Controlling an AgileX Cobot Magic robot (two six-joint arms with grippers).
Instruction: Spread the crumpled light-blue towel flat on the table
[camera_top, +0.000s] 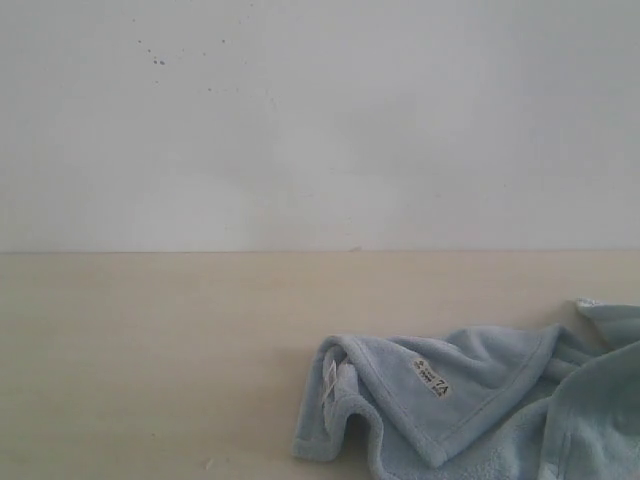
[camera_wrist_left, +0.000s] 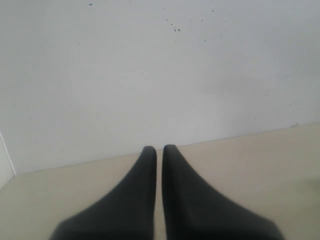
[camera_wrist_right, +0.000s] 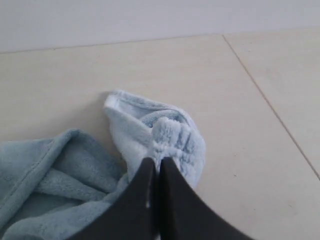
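Observation:
The light-blue towel (camera_top: 480, 400) lies crumpled on the beige table (camera_top: 150, 350) at the lower right of the exterior view. A white printed label (camera_top: 432, 378) faces up on a folded flap. Neither gripper shows in that view. In the right wrist view my right gripper (camera_wrist_right: 156, 161) is shut, and a fluffy fold of the towel (camera_wrist_right: 170, 140) puckers at its black fingertips, pinched between them. The rest of the towel (camera_wrist_right: 50, 175) bunches beside that fold. My left gripper (camera_wrist_left: 160, 148) is shut with nothing between its fingers, above bare table (camera_wrist_left: 250, 165) and away from the towel.
A plain white wall (camera_top: 320, 120) with a few dark specks rises behind the table's far edge. A thin seam (camera_wrist_right: 265, 100) crosses the tabletop beside the pinched fold. Bare table spreads left of the towel in the exterior view.

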